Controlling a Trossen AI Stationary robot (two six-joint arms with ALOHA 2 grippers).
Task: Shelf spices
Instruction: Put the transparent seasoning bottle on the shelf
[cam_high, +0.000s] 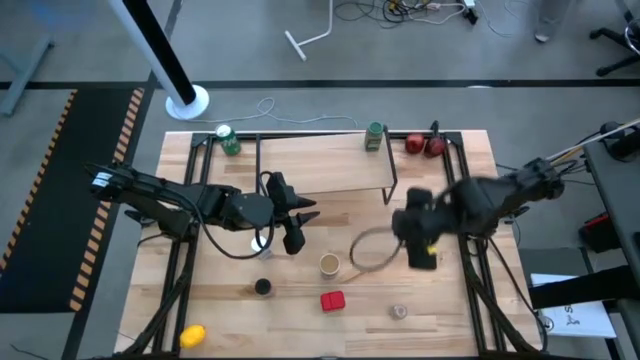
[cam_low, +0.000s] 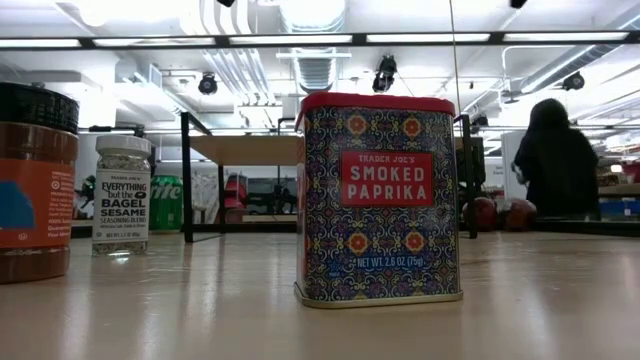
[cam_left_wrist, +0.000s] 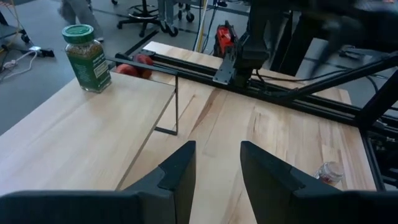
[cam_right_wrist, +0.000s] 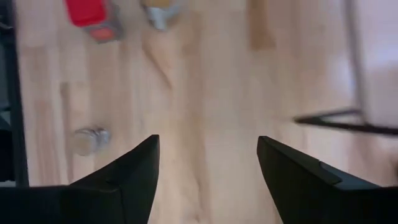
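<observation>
One green-capped glass jar (cam_high: 374, 136) stands on the far right of the pale-topped, black-legged shelf (cam_high: 320, 160); five spices sit on the wooden table: white-capped jar (cam_low: 122, 194), dark-capped brown jar (cam_high: 262, 287), tan round-lidded tub (cam_high: 330, 264), red square tin (cam_high: 332, 300), small clear grey-capped jar (cam_high: 399, 312). Both the left gripper (cam_high: 300, 220) and the right gripper (cam_high: 425, 258) hover with fingers spread, holding nothing. Beside the shelf are one green can (cam_high: 229, 140) and two red fruits (cam_high: 425, 146); a yellow object (cam_high: 192, 335) lies near left.
</observation>
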